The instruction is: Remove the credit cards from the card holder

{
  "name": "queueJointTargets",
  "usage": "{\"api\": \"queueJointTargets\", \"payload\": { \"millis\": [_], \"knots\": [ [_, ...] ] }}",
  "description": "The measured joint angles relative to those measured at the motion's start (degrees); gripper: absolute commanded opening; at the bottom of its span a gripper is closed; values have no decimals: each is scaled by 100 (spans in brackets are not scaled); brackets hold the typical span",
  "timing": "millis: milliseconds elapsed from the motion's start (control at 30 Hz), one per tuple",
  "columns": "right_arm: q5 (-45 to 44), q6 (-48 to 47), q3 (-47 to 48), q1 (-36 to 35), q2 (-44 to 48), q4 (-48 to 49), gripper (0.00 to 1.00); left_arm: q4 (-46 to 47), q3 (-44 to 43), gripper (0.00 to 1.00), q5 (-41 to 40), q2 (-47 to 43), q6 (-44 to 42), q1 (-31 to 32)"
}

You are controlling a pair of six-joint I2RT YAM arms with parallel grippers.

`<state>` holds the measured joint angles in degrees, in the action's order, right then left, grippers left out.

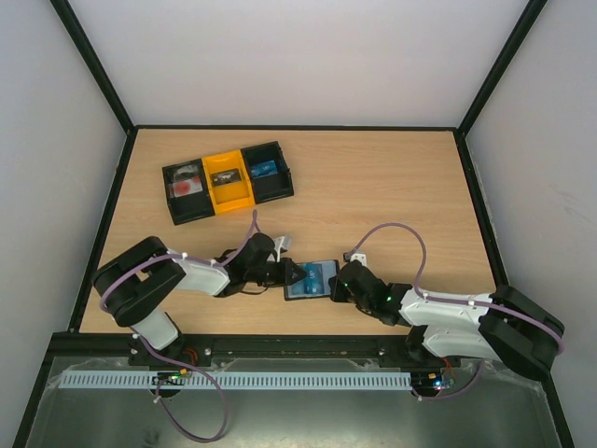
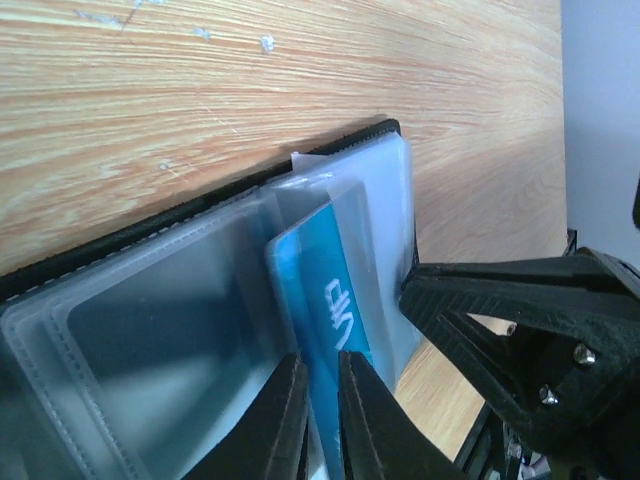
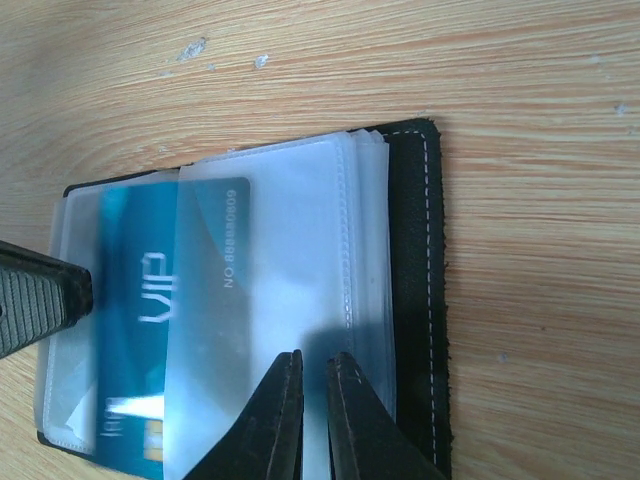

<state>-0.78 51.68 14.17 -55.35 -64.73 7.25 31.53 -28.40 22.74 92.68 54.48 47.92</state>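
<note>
Wooden table (image 1: 392,187): left hand (image 2: 320,368) slightly open at credit card (image 2: 312,272) in card holder (image 3: 412,300).

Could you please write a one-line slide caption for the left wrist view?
Left gripper slightly open at the blue credit card, which sits partly out of the card holder.

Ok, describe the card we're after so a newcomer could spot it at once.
On the wooden table, look at the middle of the near edge, where an open black card holder lies flat. Among its clear plastic sleeves sits a light blue card, half covered by a frosted sleeve. It is the only thing there with white "VIP" lettering on blue.
</note>
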Motion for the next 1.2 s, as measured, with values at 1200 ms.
{"api": "queueJointTargets", "payload": {
  "millis": [1200],
  "knots": [
    [256, -52, 459, 0, 168, -339, 10, 254, 149, 39, -289, 11, 109, 92]
  ]
}}
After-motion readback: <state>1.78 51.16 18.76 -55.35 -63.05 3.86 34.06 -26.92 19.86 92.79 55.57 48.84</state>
